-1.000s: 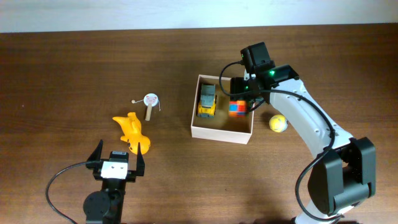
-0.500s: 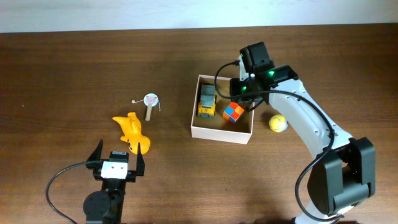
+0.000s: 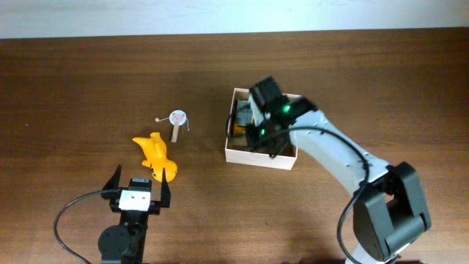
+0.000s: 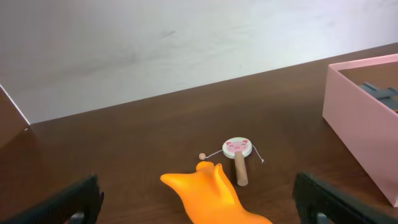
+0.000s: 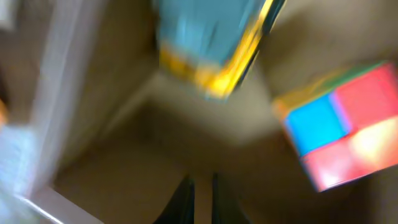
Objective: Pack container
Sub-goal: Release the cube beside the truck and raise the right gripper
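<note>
The container [image 3: 259, 157] is a shallow white-walled box with a tan floor, at the table's middle right. My right arm [image 3: 267, 110] reaches over it and hides most of its inside. Only an edge of a yellow-and-teal toy car [image 3: 237, 122] shows there. In the blurred right wrist view, the car [image 5: 211, 43] and a coloured cube [image 5: 342, 143] lie on the container's floor [image 5: 143, 143]. My right gripper [image 5: 200, 198] is shut on nothing above them. My left gripper [image 4: 202, 208] stands wide open over an orange toy [image 4: 217, 196].
An orange toy [image 3: 156, 156] and a small pig-faced drum on a stick [image 3: 176, 117] lie on the dark wood table, left of the container. The left arm's base [image 3: 136, 196] is at the front edge. The container's wall [image 4: 360, 124] is at the left wrist view's right.
My right gripper let go of the coloured cube, which dropped into the container. It then shut and swung left over the box. The left arm has not moved.
</note>
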Tool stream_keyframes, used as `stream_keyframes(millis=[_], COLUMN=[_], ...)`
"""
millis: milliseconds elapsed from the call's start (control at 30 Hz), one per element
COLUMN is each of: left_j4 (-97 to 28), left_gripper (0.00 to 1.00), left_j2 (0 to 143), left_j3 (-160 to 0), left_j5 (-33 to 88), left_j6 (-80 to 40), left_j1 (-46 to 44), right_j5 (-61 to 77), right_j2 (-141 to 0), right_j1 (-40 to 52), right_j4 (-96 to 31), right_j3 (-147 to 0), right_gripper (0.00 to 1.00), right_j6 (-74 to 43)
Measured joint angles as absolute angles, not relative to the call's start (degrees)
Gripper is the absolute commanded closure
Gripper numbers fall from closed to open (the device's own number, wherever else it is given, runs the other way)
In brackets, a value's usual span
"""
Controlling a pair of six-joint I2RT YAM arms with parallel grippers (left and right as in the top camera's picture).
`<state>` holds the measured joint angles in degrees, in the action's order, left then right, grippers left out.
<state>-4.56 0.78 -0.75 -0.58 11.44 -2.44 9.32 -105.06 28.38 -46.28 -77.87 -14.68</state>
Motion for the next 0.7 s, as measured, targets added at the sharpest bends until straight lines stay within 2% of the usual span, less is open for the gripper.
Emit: stream_keyframes(millis=[167, 700], left_j4=[-4.6, -4.6], left_gripper=[0.01, 0.01], left_j2=[0.8, 0.8], left_j3=[-0.8, -0.8], left_j5=[-0.6, -0.6], left_j6=[11.4, 11.4], left_j1=[-2.4, -2.4], right_j5=[8.9, 0.1], right_j2=[-105.1, -105.1], right_j1=[27.9, 26.2], right_j4=[-46.4, -41.4], right_j3=[-73.7, -73.5], right_gripper=[0.95, 0.95], right_j6=[-15.0, -14.3])
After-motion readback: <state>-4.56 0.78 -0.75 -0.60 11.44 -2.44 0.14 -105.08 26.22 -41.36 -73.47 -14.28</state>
